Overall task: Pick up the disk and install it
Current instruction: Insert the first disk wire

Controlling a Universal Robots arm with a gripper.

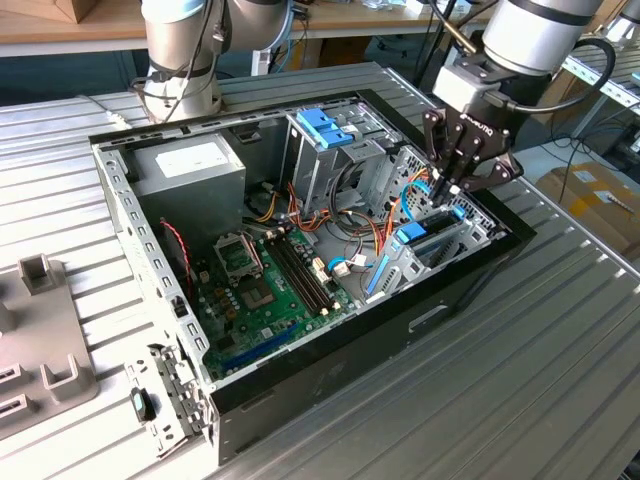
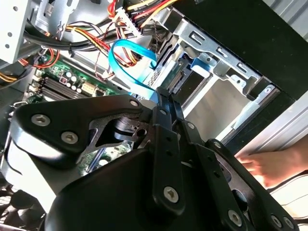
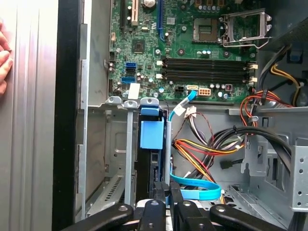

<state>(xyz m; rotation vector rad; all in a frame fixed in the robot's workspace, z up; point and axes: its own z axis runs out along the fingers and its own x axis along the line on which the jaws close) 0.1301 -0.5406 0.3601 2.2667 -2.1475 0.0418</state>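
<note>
The disk stands on edge in the drive bay at the end of the open computer case on the exterior view's right, its blue carrier tab facing up. My gripper hangs just above that bay, fingers closed on a blue flat cable. In both wrist views the gripper points down beside the disk's dark edge. Whether the fingertips touch the disk I cannot tell.
The motherboard lies in the case floor, with a grey power supply at the back and a blue bracket in the upper cage. Loose coloured cables crowd the bay's side. A person's hand rests outside the case wall.
</note>
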